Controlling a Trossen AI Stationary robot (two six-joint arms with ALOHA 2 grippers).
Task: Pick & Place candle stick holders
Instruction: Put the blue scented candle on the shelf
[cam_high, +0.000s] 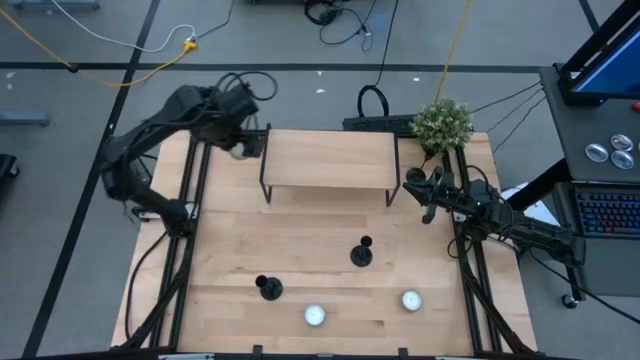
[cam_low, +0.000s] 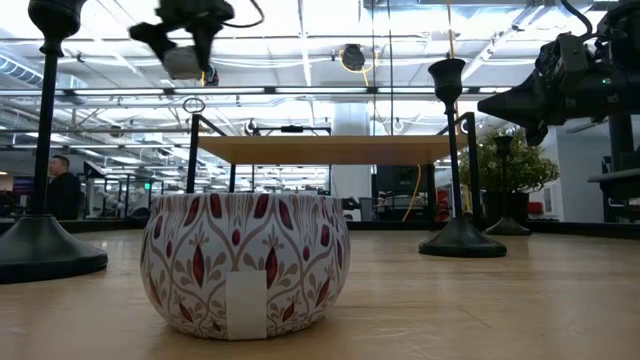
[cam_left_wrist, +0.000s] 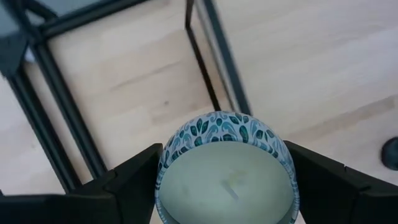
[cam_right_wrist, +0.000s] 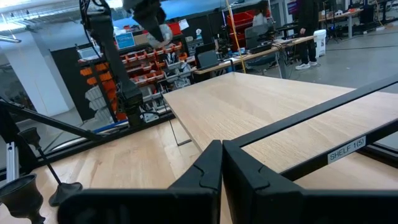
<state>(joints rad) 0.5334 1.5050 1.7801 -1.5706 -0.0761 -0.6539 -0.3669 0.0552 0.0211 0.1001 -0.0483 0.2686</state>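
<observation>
The left gripper (cam_left_wrist: 227, 186) hung above the counter's (cam_high: 310, 225) far left corner, beside the left end of the small wooden shelf (cam_high: 328, 160). Its fingers (cam_left_wrist: 134, 180) were clenched around a candle tin (cam_left_wrist: 227, 168) patterned with blue-green leaves and filled with pale wax; in the high view the tin (cam_high: 248, 148) showed just off the shelf's left edge, raised off the counter.

The right gripper (cam_right_wrist: 222, 163) waited at the counter's right edge, near the shelf's right end and just in front of a small potted plant (cam_high: 442, 123). Its fingers (cam_right_wrist: 205, 171) were pressed together with nothing between them.

Three black candle stick holders were visible. One candle stick holder (cam_high: 362, 253) stood upright right of centre on the counter, in front of the shelf. A second holder (cam_high: 268, 287) stood upright near the front, left of centre. The low view showed a third holder (cam_low: 505, 190) farther back, in front of the plant. None of them touched either gripper.

Two more candle tins sat along the front edge: one (cam_high: 315, 316) near the middle, just beside the second holder, and one (cam_high: 411, 300) further right. In the low view, a tin with a red leaf pattern (cam_low: 245, 262) filled the foreground.
</observation>
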